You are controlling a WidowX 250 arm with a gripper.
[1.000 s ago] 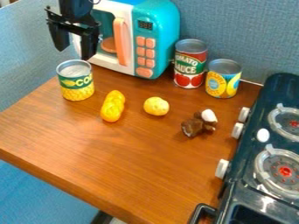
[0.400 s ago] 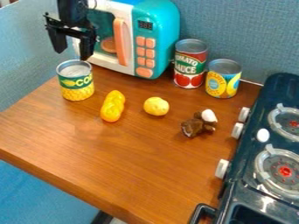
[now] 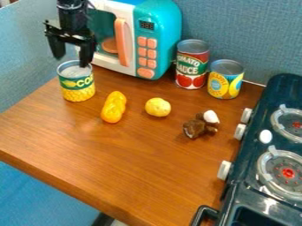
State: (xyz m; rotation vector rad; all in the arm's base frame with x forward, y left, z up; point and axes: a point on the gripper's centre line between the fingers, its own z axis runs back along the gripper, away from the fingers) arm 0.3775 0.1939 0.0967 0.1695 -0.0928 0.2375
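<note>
Your black two-finger gripper [image 3: 71, 61] hangs over the metal can with the green and yellow corn label [image 3: 77, 83], at the upper left of the camera view. Its fingers stand wide apart with nothing held between them, and one fingertip overlaps the can's top; you cannot tell whether they touch. The can stands upright on the brown wooden table [image 3: 124, 163]. Behind it and to its right you have the teal and white toy microwave with an orange handle [image 3: 167, 39]. Nearest the can on its right lies a yellow, lumpy, elongated toy [image 3: 114, 107], then a small round yellow toy [image 3: 158, 107], well apart from the gripper.
</note>
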